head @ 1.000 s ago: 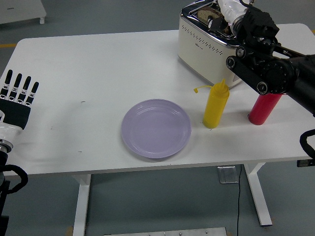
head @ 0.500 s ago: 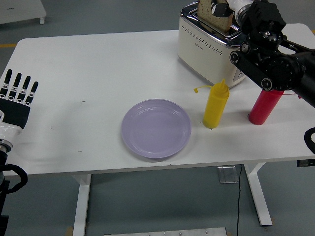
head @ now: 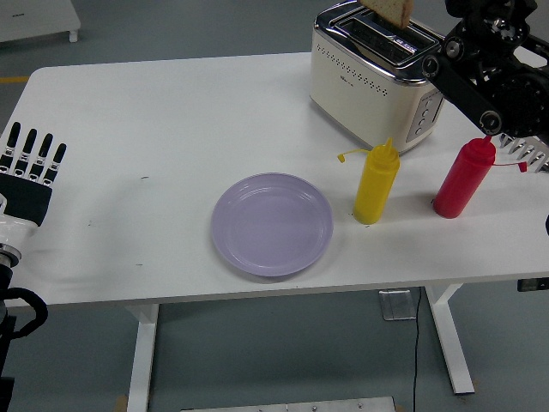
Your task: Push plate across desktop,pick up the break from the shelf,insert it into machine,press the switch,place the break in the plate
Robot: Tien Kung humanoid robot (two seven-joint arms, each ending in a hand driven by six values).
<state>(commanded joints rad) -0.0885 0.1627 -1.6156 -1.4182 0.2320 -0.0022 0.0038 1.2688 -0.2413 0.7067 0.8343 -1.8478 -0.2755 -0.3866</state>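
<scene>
Bread point(head: 390, 10) shows at the top edge of the frame, a toasted slice hanging just above the slots of the cream-and-chrome toaster point(head: 377, 75) in the upper right, its upper part cut off by the frame. The right arm point(head: 493, 73) reaches in from the right edge to that same top corner, and its fingers grip the slice. Below the toaster stand a yellow squeeze bottle point(head: 376, 184) and, further right, a red squeeze bottle point(head: 461, 178), both upright. The lilac plate point(head: 272, 224) sits bare at lower centre of the white table point(head: 171, 129), just left of the yellow bottle and apart from it. At the left edge the left hand point(head: 27, 176) rests over the table's edge, fingers straight, slightly spread and holding nothing.
</scene>
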